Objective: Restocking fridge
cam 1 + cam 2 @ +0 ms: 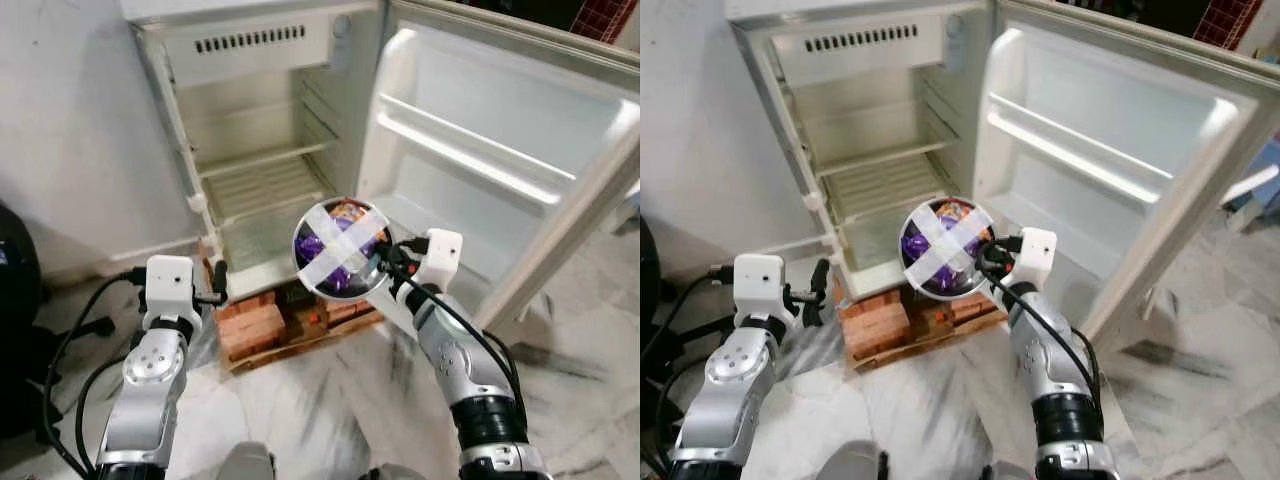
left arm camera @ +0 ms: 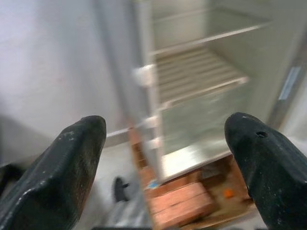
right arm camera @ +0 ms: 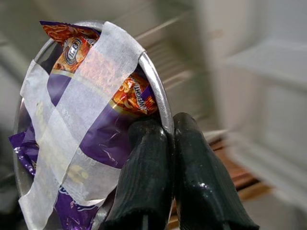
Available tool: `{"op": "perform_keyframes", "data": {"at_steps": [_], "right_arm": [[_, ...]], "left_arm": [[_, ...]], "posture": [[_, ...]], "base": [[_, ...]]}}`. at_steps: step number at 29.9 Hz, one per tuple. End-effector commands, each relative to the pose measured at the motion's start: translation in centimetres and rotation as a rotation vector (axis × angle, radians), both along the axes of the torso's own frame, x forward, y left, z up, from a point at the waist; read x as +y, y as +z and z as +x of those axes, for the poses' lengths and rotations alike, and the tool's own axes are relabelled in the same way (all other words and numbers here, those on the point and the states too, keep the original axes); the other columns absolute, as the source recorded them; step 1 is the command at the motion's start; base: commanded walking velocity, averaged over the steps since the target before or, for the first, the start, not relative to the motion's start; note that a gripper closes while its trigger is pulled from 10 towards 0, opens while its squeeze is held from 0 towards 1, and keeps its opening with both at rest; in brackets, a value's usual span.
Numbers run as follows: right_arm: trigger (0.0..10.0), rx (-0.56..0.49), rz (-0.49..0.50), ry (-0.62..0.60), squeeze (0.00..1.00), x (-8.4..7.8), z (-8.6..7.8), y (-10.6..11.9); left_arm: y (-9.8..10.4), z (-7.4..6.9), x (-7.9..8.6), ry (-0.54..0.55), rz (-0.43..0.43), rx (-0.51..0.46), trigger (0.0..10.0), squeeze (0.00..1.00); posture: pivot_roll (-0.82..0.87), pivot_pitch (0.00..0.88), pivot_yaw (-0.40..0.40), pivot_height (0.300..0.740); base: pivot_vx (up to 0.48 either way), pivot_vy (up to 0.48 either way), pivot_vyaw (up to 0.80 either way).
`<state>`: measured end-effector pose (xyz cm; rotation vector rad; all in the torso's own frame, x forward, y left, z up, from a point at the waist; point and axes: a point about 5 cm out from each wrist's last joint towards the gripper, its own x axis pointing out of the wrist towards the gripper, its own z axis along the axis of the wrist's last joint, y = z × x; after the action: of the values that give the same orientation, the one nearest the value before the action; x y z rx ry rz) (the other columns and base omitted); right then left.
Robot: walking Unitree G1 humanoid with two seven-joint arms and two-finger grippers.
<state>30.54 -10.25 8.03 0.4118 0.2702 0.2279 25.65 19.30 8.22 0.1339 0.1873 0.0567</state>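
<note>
Your right end effector (image 1: 378, 262) is raised at 12 o'clock, clenched on the rim of the taped steel bowl (image 1: 340, 248) of purple snack packets, tilted before the open fridge (image 1: 262, 150). Its shelves lie bare beyond. Your left end effector (image 2: 168, 158), at 9 o'clock, is spread and holds nothing.

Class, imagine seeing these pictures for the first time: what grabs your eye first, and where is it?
A steel bowl of purple snack packets, crossed with white tape, held up by its rim in the right gripper before the fridge. The fridge stands wide open, its shelves bare, on bricks. The left gripper hangs open.
</note>
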Motion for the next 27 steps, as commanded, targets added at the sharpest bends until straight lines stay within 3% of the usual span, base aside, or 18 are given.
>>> {"op": "perform_keyframes", "data": {"at_steps": [1, 13, 23, 27], "right_arm": [[10.0, -0.055, -0.001, 0.006, 0.0, -0.07, 0.52, 1.26], [10.0, -0.101, 0.009, 0.034, 0.0, 0.15, 0.96, 2.07], [10.0, -0.108, -0.006, 0.063, 0.0, 0.57, 0.82, 2.09], [10.0, -0.113, -0.007, 0.063, 0.0, 0.62, 1.02, 2.17]], "left_arm": [[0.37, 0.29, -0.34, -0.002, -0.002, -0.014, 10.0, 0.0], [0.01, 0.13, -0.44, 0.015, 0.005, 0.004, 10.0, 0.0], [-0.33, -0.11, -0.43, 0.048, 0.008, 0.027, 10.0, 0.0], [-0.27, -0.1, -0.4, 0.049, 0.002, 0.02, 10.0, 0.0]], "posture": [[0.19, 0.059, -0.037, 0.74], [0.19, 0.061, -0.04, 0.74], [0.19, 0.069, -0.039, 0.74], [0.19, 0.069, -0.037, 0.74]], "base": [[0.435, 0.0, 0.0], [0.458, 0.0, 0.0], [0.427, 0.0, 0.74], [0.0, 0.0, 0.76]]}}
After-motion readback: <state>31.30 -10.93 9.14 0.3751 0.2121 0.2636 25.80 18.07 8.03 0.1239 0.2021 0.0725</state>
